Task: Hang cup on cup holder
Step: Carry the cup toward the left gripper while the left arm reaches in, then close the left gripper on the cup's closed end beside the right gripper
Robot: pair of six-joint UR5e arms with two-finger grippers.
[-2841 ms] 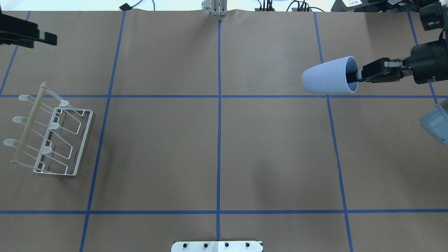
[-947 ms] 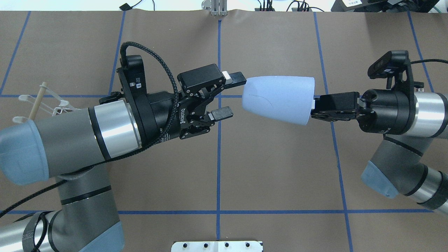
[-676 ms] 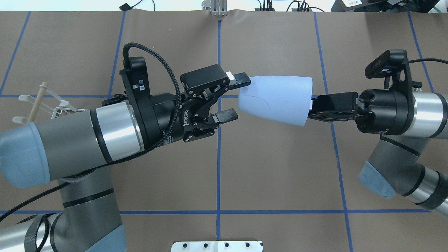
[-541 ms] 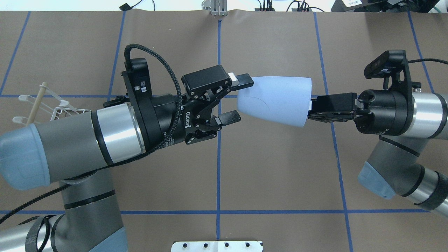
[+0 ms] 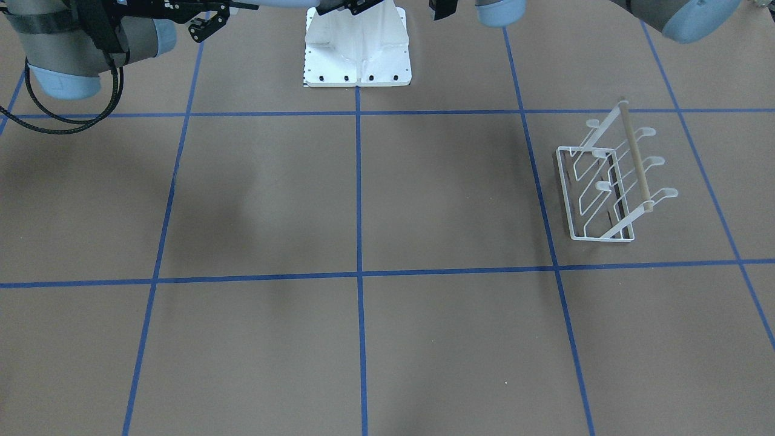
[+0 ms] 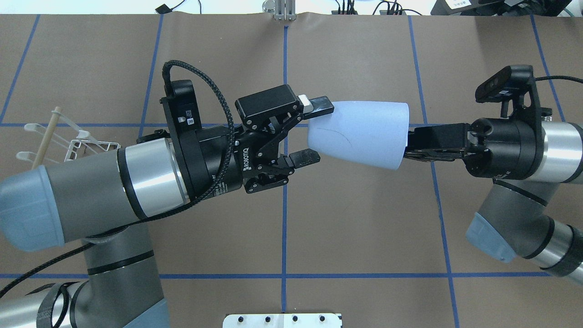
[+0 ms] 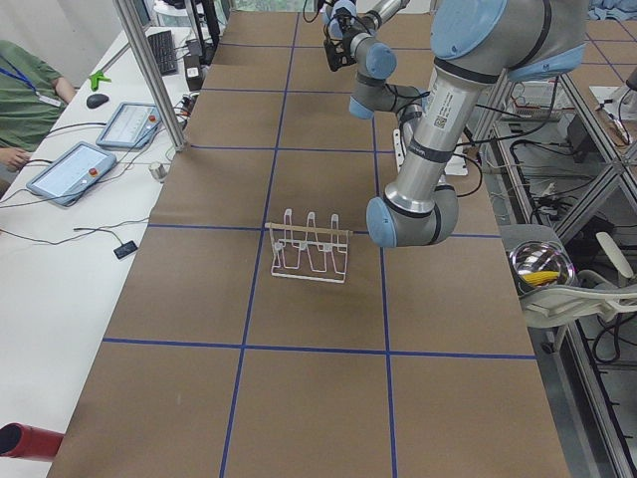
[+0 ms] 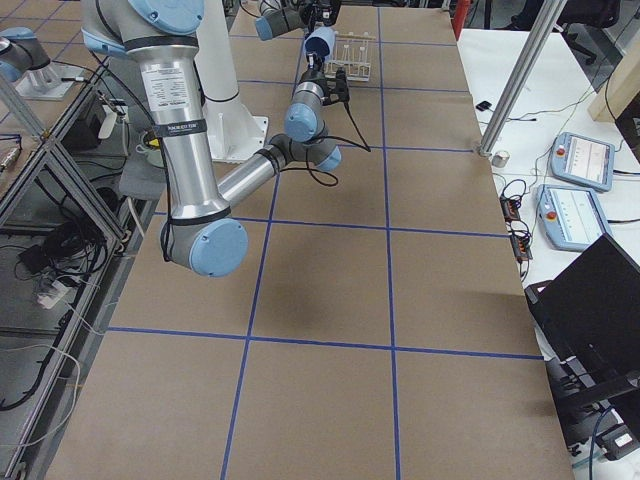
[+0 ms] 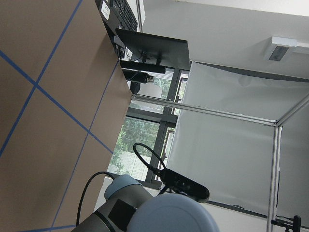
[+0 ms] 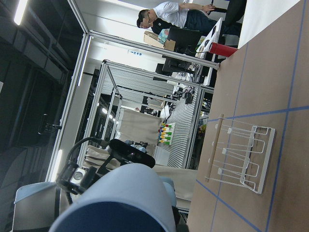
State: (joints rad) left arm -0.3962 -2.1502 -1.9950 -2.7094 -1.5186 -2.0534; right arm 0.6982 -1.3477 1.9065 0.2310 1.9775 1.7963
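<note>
While right fingers (image 6: 432, 136) pinch cup (image 6: 360, 134), left fingers (image 6: 306, 158) gape above blue-taped brown table (image 6: 364, 218)

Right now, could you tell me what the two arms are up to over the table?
It is a hand-over in mid-air. The right gripper holds the cup by its rim, lying sideways above the table, base pointing at the other arm. The left gripper is open, one finger on each side of the cup's base, not yet closed. The cup holder stands on the robot's left with nothing hung on it.
</note>
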